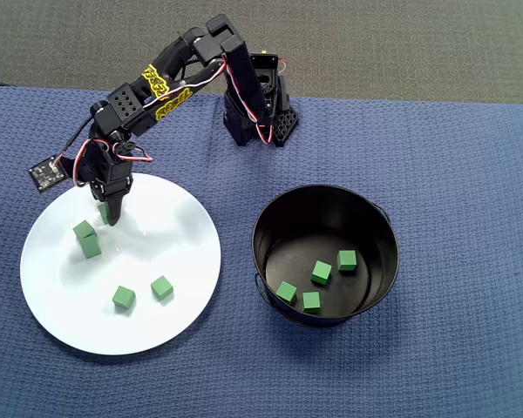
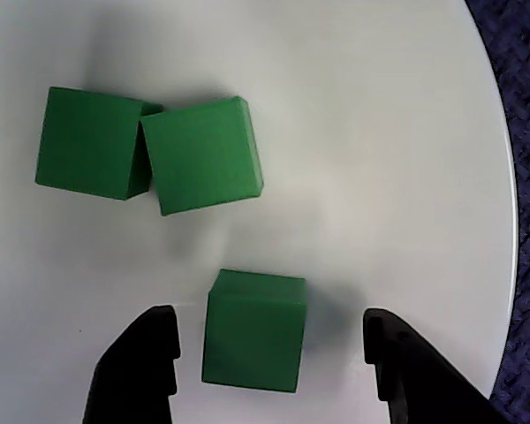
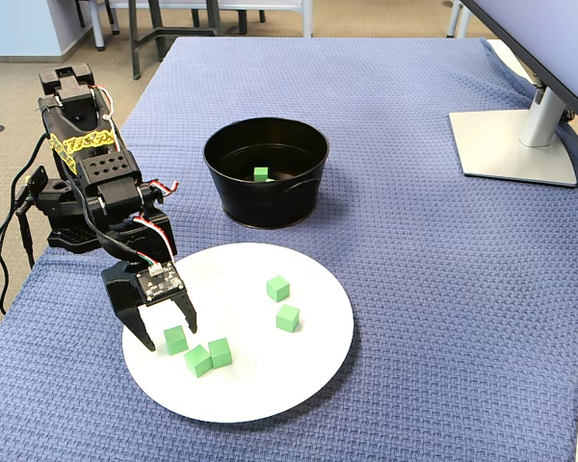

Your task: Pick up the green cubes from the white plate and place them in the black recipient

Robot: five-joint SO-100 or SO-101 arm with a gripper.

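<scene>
1. Blue woven cloth [image 1: 436,157] covers the desk.
2. On the white plate [image 1: 179,313] lie five green cubes [image 3: 287,318].
3. Four more sit inside the black recipient [image 1: 379,235].
4. Near the plate's rim, the gripper [image 2: 269,362] stands released, straddling one cube.

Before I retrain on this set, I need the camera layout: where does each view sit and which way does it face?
Overhead view: above the table, looking straight down on white plate, black pot, the whole arm.
Wrist view: on the gripper, facing down at three green cubes; only fingertips show.
Fixed view: beyond the table's plate end, angled down toward the pot; arm at left.
All share the cube between the open gripper's fingers.
</scene>
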